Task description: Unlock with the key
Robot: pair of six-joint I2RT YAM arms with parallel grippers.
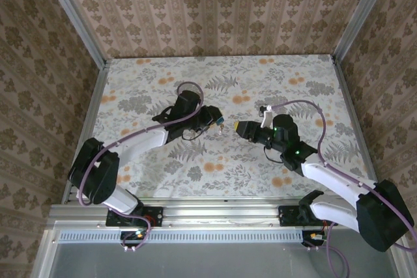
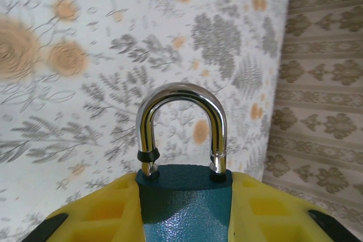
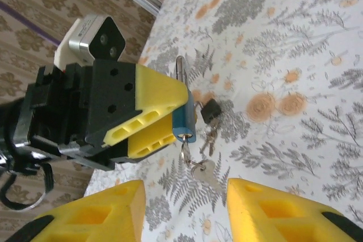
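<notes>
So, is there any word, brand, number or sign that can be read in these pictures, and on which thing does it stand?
No text can be read.
The blue padlock: the textured face of its body shows no lettering.
The key: too small to tell whether it bears any mark.

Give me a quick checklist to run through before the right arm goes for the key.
1. Grip: left gripper clamps padlock, ok.
2. Free hand: right gripper open, ok.
3. Access: key hangs by the padlock's bottom, facing right gripper, ok.
4. Insertion: key seated in keyhole, cannot tell.
5. Release: shackle not ok, both legs sit in the body.
</notes>
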